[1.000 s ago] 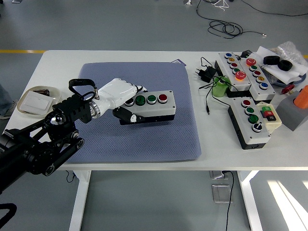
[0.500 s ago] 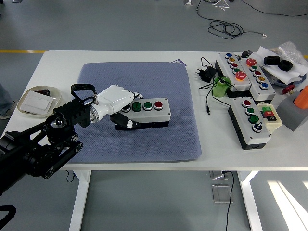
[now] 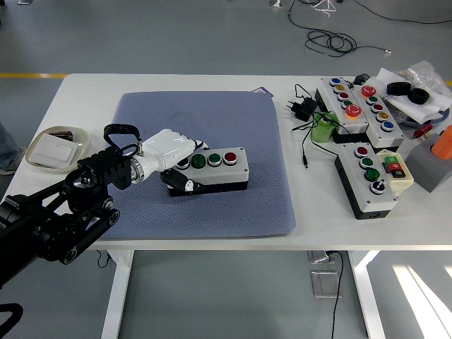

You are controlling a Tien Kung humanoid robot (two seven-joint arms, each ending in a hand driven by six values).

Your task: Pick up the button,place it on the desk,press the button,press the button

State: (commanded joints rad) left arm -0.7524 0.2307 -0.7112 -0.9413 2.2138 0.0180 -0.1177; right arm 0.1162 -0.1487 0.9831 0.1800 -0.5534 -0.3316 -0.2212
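I see my left hand (image 3: pixel 171 150), white-shelled, wrapped around the left end of the button box (image 3: pixel 210 169): the fingers curl over its top face at the leftmost button, and the thumb (image 3: pixel 181 185) presses against the front wall below. The hand is clamped on the box. The black left arm (image 3: pixel 60 215) comes in from the lower left corner and runs up and to the right, with the wrist held low and the palm facing down toward the box.

The button box is grey with a black base and lies lengthwise on the blue mat (image 3: pixel 233 208), a little left of the mat's middle. Two green buttons and a red one show to the right of my fingers. Whether the box rests fully on the mat or is slightly lifted I cannot tell.

Left of the mat, a small dish (image 3: pixel 79 139) sits on the white tabletop (image 3: pixel 282 236). Right of the mat lie other control boxes (image 3: pixel 369 178) and a tangle of black cable (image 3: pixel 304 134).
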